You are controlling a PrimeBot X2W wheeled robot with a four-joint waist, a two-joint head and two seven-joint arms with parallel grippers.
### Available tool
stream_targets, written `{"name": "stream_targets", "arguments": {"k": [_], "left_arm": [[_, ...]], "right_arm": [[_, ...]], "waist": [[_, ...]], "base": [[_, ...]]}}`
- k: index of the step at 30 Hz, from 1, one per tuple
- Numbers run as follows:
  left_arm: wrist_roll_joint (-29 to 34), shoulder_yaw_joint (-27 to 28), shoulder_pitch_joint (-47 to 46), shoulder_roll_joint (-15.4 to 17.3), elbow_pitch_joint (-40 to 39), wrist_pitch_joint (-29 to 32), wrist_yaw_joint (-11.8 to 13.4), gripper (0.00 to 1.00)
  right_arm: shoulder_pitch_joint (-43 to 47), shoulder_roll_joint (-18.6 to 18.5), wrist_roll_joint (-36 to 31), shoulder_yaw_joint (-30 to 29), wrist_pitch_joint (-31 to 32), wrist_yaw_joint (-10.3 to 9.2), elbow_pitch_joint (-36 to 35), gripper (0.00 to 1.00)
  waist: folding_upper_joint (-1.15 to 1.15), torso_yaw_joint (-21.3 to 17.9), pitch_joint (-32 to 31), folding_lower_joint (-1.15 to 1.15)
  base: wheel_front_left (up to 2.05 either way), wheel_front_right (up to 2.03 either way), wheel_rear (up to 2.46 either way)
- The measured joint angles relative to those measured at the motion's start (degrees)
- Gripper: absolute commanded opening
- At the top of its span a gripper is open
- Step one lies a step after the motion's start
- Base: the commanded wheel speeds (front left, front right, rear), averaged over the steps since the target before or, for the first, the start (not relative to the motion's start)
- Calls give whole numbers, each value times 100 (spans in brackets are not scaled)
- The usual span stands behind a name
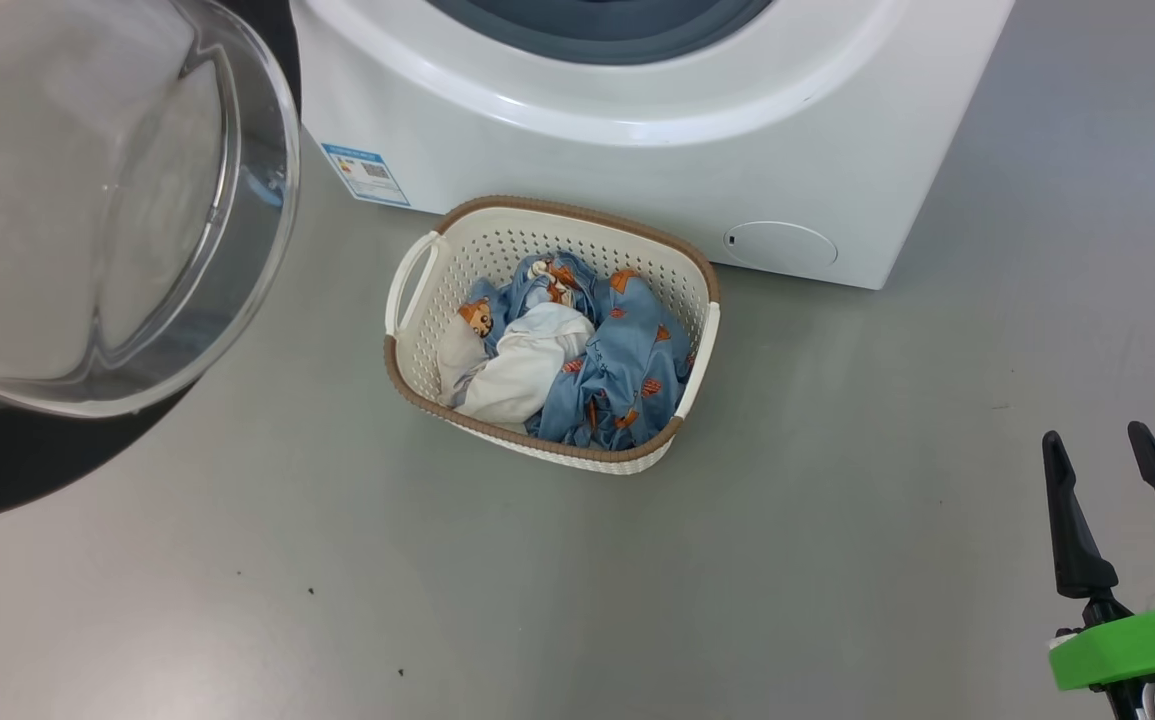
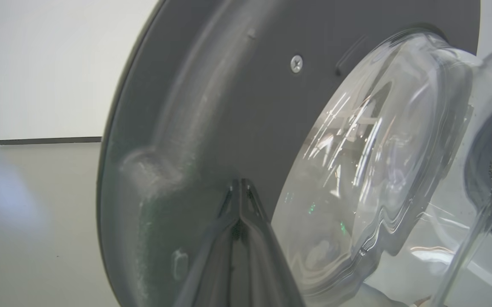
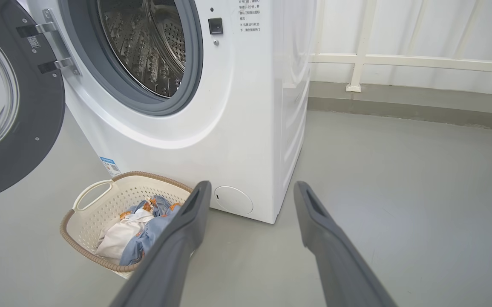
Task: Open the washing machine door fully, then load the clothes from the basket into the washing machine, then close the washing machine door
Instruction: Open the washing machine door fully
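Before the washing machine point(image 1: 637, 120): clothes point(image 1: 577, 350) in basket point(image 1: 577, 207).
At the open door point(image 2: 211, 106), left pincer point(image 2: 240, 183) together; right pincer point(image 1: 1094, 432) apart.

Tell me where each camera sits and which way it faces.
Head view: on the head, looking down at the basket of clothes before the washing machine, washing machine door at left; open right tool lower right.
Left wrist view: on the left wrist, close to the door's grey inner side; shut left tool rises from the bottom.
Right wrist view: on the right wrist, facing the open drum and basket past its spread fingers.
Shared: head and right wrist views both show basket, clothes and door.
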Motion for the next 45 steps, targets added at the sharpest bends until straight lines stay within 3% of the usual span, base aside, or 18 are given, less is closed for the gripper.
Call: {"name": "stream_targets", "arguments": {"k": [12,20,29,35,44,45], "left_arm": [[408,549,-109,-101,252,0,-344,0],[791,955,188,-505,-276,0,-409,0],[1237,1093,944,-1078,-1290,0,-651,0],[1619,853,1680,-1611,-2081,-1,-705,0],[1904,62,2449,-1726,-2669,0,-907,0],[1914,-52,2479,-1733,-2699,0,-912,16]], "right_arm": [[0,3,0,8,-2,0,16,100],[0,38,-41,14,-5,0,67,100],[1,102,-42,49,-33,0,129,100],[6,205,-57,168,-91,0,192,100],[34,330,-86,210,-156,0,233,100],[37,345,-93,213,-156,0,219,100]], "waist": [[0,-27,-7,0],[0,-37,-99,0],[0,-104,-256,0],[0,-224,-419,-1],[0,-499,-679,-1],[0,-533,-698,-1]], "base": [[0,0,0],[0,0,0],[0,0,0],[0,0,0],[0,0,0],[0,0,0]]}}
